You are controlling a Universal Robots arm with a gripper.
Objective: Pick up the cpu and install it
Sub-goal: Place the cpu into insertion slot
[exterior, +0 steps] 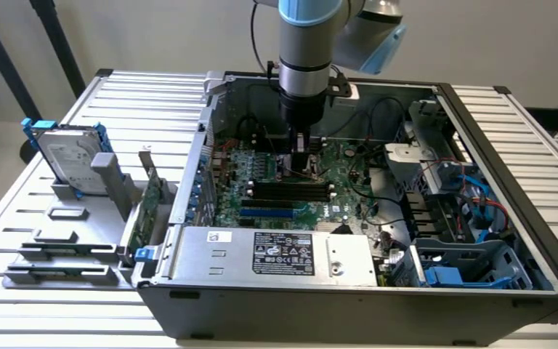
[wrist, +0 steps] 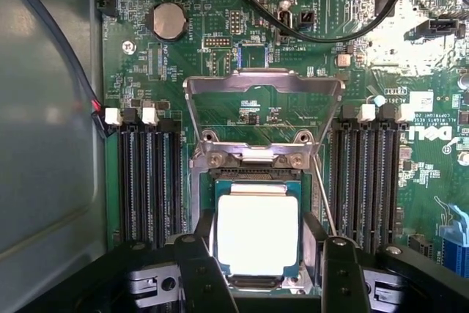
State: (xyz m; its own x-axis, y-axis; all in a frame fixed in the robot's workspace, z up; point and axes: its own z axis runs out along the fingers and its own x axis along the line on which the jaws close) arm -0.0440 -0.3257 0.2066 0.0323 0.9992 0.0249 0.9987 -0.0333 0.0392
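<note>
1. The cpu (wrist: 258, 234) has a bright, smooth metal top that glares pale.
2. The motherboard (wrist: 220, 49) around it is matt green circuit board.
3. The socket frame (wrist: 264, 80) is bare, brushed-looking metal.
4. The gripper (wrist: 267, 258) is black, probably matt plastic.
5. The worktop (exterior: 540, 167) is ribbed pale metal; the case (exterior: 357, 313) is dark grey and matt.
</note>
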